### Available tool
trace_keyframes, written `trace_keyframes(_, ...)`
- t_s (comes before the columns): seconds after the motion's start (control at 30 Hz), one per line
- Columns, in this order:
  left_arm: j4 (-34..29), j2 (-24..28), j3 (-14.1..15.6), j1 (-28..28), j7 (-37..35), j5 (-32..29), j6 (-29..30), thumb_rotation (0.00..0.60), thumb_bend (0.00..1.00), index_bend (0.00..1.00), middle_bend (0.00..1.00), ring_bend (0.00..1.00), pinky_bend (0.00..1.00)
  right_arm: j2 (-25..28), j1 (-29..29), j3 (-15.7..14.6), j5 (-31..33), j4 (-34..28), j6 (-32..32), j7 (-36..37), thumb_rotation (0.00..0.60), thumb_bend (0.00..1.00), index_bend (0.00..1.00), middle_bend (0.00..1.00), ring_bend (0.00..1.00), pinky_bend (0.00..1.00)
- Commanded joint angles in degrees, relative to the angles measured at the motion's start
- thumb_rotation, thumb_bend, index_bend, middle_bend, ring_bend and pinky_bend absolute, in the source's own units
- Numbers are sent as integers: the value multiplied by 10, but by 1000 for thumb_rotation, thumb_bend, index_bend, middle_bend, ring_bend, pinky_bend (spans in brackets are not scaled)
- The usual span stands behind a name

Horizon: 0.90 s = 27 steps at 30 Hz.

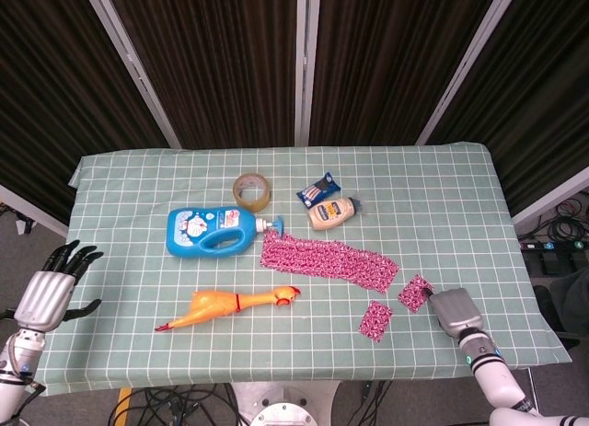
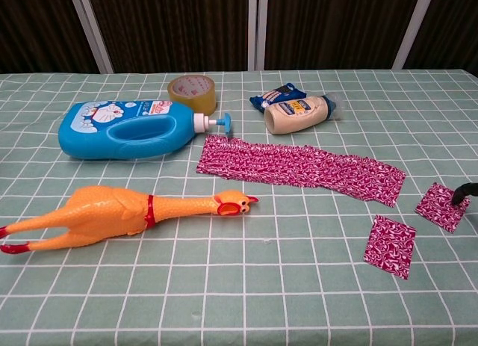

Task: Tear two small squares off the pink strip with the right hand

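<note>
The pink patterned strip [image 1: 329, 261] [image 2: 299, 168] lies flat across the middle of the checked table. One torn pink square [image 1: 375, 319] [image 2: 390, 245] lies alone below the strip's right end. A second pink square [image 1: 416, 293] [image 2: 442, 205] sits apart from the strip, to its right, and my right hand [image 1: 456, 313] pinches its right edge. In the chest view only a dark fingertip [image 2: 466, 189] of that hand shows, at the frame's right edge. My left hand [image 1: 51, 289] hangs off the table's left side with its fingers spread and nothing in them.
A blue detergent bottle [image 1: 214, 231] lies left of the strip with a roll of tape [image 1: 252, 191] behind it. A beige squeeze bottle [image 1: 334, 212] and a small blue packet [image 1: 317, 189] lie behind the strip. A rubber chicken [image 1: 230, 305] lies near the front edge.
</note>
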Motion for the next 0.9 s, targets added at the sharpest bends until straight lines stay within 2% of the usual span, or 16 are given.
trace_keyframes(0.03,0,0,0,0,0,0,0,600,176,170,123,3,107,7,-5,-8,-5,-6,2,0,600,1000,217,928,847,736)
trace_keyframes(0.47,-6,3,1,2,3,2,5,600,176,170,123,3,107,46,-31,-37,-35,-43,27,-5,600,1000,246,928,847,736)
trace_keyframes(0.57,-8,4,1,2,4,3,6,600,176,170,123,3,107,52,-37,-35,-55,-49,34,10,600,1000,254,928,847,736)
trace_keyframes(0.63,-9,4,0,2,5,4,8,600,176,170,123,3,106,58,-45,-29,-88,-55,48,37,600,1000,266,928,848,736)
trace_keyframes(0.73,-14,8,-2,2,6,5,12,600,176,170,123,3,106,71,-67,-17,-181,-65,99,106,600,1000,279,928,847,736)
trace_keyframes(0.83,-20,11,-4,2,9,6,16,600,176,170,123,3,106,84,-93,-3,-278,-64,175,178,600,1000,297,928,848,736)
trace_keyframes(0.9,-24,12,-4,2,10,7,18,600,176,170,123,3,106,80,-114,15,-339,-45,246,228,600,992,310,928,847,736)
